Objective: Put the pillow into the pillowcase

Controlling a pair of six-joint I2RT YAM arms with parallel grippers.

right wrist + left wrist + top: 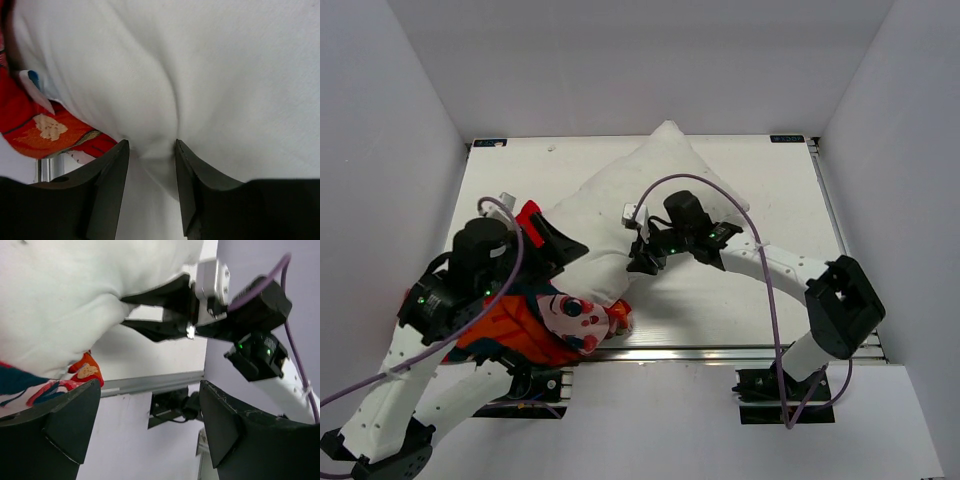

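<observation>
The white pillow lies diagonally across the table, and its near corner rests on the bunched red pillowcase at the front left. Whether that corner is inside the case I cannot tell. My left gripper hovers at the pillow's left edge. Its jaws stand wide apart with nothing between them, and the pillow and a bit of pillowcase show above. At the pillow's right edge my right gripper has its jaws parted around a loose fold of pillow. The red pillowcase shows to its left.
The table's metal front rail runs just below the pillowcase. White enclosure walls close in on the left, right and back. A purple cable loops over the right arm, whose base sits at the front edge.
</observation>
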